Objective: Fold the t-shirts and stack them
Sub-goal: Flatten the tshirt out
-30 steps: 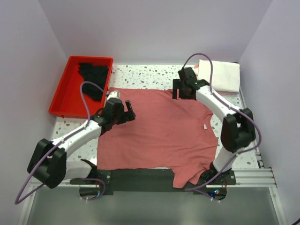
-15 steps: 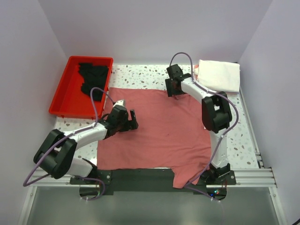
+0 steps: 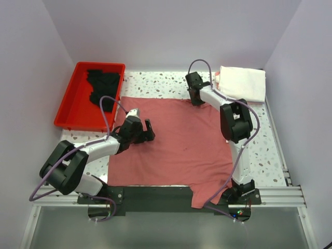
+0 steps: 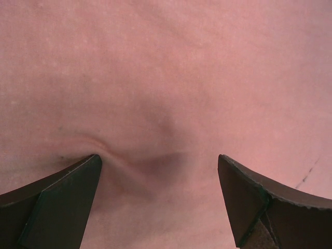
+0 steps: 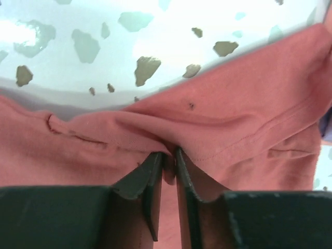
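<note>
A dusty-rose t-shirt (image 3: 176, 145) lies spread flat across the middle of the table. My right gripper (image 3: 194, 98) is at its far edge, shut on a bunched fold of the hem (image 5: 155, 132) pinched between its jaws (image 5: 169, 153). My left gripper (image 3: 148, 130) rests low over the shirt's left part. It is open, and one fingertip presses the rose cloth (image 4: 166, 78) into a shallow wrinkle around my left gripper (image 4: 160, 161). A folded white t-shirt (image 3: 243, 83) sits at the far right. A black t-shirt (image 3: 104, 85) lies in the red tray.
The red plastic tray (image 3: 72, 109) stands at the far left beside the shirt. The speckled tabletop (image 3: 155, 80) shows beyond the shirt's far edge. The shirt's near hem hangs over the black front rail (image 3: 155, 199).
My right gripper moved down onto the shirt's far edge and shut on the hem. My left gripper shifted slightly right and lower onto the cloth, staying open.
</note>
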`<state>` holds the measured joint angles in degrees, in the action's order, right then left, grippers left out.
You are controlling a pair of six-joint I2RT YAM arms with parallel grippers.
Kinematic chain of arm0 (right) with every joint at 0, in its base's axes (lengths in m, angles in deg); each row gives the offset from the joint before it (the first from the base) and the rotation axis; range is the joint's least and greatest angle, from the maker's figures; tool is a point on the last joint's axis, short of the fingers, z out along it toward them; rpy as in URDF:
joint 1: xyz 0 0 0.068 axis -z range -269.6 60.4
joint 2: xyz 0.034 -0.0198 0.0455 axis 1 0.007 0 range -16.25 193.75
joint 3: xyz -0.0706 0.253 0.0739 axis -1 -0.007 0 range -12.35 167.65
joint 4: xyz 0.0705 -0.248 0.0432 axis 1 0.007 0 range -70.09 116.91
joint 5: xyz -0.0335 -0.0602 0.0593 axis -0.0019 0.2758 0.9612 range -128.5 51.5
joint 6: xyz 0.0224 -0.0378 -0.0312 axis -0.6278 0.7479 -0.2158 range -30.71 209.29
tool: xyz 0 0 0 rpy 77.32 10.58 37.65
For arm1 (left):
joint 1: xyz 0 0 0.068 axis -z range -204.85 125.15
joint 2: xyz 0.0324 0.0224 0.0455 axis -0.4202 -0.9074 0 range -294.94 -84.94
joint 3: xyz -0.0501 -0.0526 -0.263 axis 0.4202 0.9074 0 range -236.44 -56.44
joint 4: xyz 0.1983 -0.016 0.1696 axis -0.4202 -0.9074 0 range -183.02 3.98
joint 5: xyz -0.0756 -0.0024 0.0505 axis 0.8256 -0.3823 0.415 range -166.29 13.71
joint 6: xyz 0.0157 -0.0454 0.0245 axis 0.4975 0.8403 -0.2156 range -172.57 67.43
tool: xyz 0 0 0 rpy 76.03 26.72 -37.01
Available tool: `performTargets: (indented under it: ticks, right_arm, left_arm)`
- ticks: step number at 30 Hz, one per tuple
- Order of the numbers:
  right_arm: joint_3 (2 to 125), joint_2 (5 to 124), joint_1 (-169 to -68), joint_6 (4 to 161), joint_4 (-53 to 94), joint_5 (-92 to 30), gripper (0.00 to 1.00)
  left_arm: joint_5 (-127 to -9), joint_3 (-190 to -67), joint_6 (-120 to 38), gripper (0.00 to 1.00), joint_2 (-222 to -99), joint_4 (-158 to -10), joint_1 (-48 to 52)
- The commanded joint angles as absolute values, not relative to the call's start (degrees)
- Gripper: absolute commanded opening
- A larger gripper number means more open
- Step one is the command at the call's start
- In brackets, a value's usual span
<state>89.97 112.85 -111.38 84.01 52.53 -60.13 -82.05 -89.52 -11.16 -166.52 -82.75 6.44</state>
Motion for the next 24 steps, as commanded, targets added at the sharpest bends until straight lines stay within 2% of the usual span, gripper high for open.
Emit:
performTargets:
  ticks: [1,9,12,16,20,22,24]
  right_arm:
    - [93.11,114.00,-110.34,88.57,49.36,-62.76,0.18]
    - [99.44,117.16,-110.34,98.95,44.97,-69.52,0.09]
    - [103.82,120.31,-110.34,103.52,40.05,-71.02,0.09]
    - [110.07,125.67,-110.43,108.53,32.67,-70.84,0.16]
    - [120.00,131.93,-111.13,112.05,31.34,-71.81,0.32]
    - [122.74,132.46,-111.48,112.75,31.77,-70.33,0.32]
    - [119.95,130.10,-112.36,113.28,31.16,-66.56,0.46]
  left_arm:
    - [-81.91,-86.94,-9.42,1.00,-169.40,-85.93,6.62]
    - [-83.15,-86.41,-8.98,1.00,-169.92,-89.45,6.62]
    - [-82.88,-86.41,-8.98,1.00,-169.93,-89.71,6.62]
    - [-82.44,-86.32,-9.15,1.00,-169.58,-89.89,6.62]
    - [-82.35,-86.14,-9.15,1.00,-168.61,-90.68,6.62]
    - [-82.27,-85.97,-9.15,1.00,-167.56,-90.86,6.62]
    - [-82.00,-85.62,-9.15,1.00,-166.41,-90.77,6.62]
